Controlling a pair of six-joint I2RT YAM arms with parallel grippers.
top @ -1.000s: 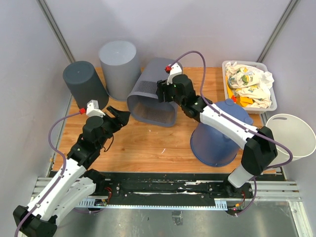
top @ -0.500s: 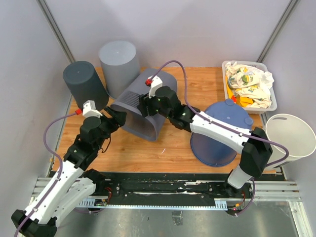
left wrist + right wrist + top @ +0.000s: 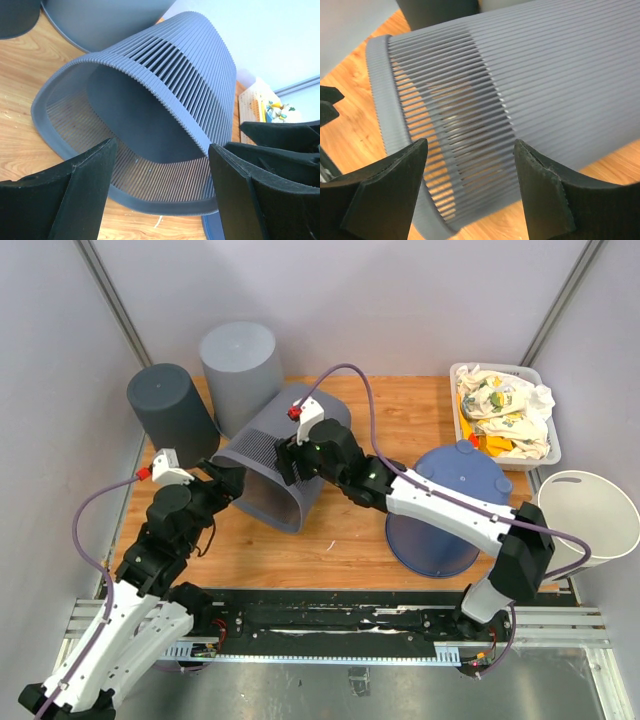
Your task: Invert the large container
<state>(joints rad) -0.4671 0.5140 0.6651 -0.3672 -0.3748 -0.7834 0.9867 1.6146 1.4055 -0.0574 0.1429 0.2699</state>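
Since a second ago the big slatted grey plastic basket (image 3: 255,475) has slid and rolled left across the wooden table (image 3: 340,540), and the right arm has stretched further over to follow it while the left arm has pulled back a bit. Right arm now reaches diagonally across the table, with the right gripper (image 3: 290,462) up against the basket's ribbed side wall; in its wrist view the fingers are spread wide and the slats fill the gap between them. Left arm is bent up from its base, with the left gripper (image 3: 228,480) just beside the basket's rim, also spread wide and facing straight into the open mouth. So the basket is lying on its side, left of centre, mouth pointing toward the near-left. Right behind it stand a dark grey plastic bin (image 3: 170,410) and a lighter grey plastic bin (image 3: 240,365), both bottom-up. A blue round plastic tub (image 3: 430,540) sits bottom-up under the right forearm. At the far right a white rectangular tray (image 3: 530,464) holds crumpled cloths (image 3: 500,400), and a white plastic bucket (image 3: 590,515) sits off the table's right edge.
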